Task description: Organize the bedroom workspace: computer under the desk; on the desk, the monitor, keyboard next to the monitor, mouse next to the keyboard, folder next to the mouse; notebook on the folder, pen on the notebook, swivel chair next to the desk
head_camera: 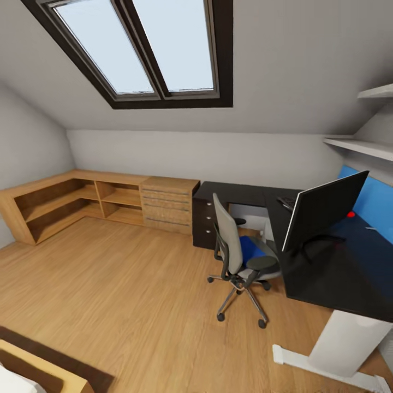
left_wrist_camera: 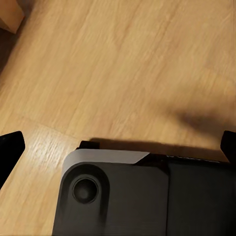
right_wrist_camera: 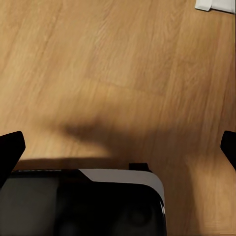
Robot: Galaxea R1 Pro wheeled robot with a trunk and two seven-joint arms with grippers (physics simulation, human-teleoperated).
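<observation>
Both wrist cameras look straight down at bare wood floor (left_wrist_camera: 128, 73). My left gripper (left_wrist_camera: 118, 147) has its fingertips (left_wrist_camera: 10, 150) spread to the frame edges, nothing between them; my right gripper (right_wrist_camera: 120, 147) is the same, fingers (right_wrist_camera: 11, 147) wide apart over empty planks, with a white desk foot (right_wrist_camera: 215, 5) just in view.

From the head camera, all the task things sit well away from both grippers. The swivel chair (head_camera: 237, 256) stands close against the desk (head_camera: 327, 273), with the blue folder (head_camera: 250, 246) lying on its seat. The monitor (head_camera: 322, 210) stands on the black top, its screen towards me. Beyond it a dark keyboard (head_camera: 286, 203) lies partly hidden. Farther left, a wooden chest (head_camera: 168, 204) and low shelving (head_camera: 60, 204) run along the wall.
</observation>
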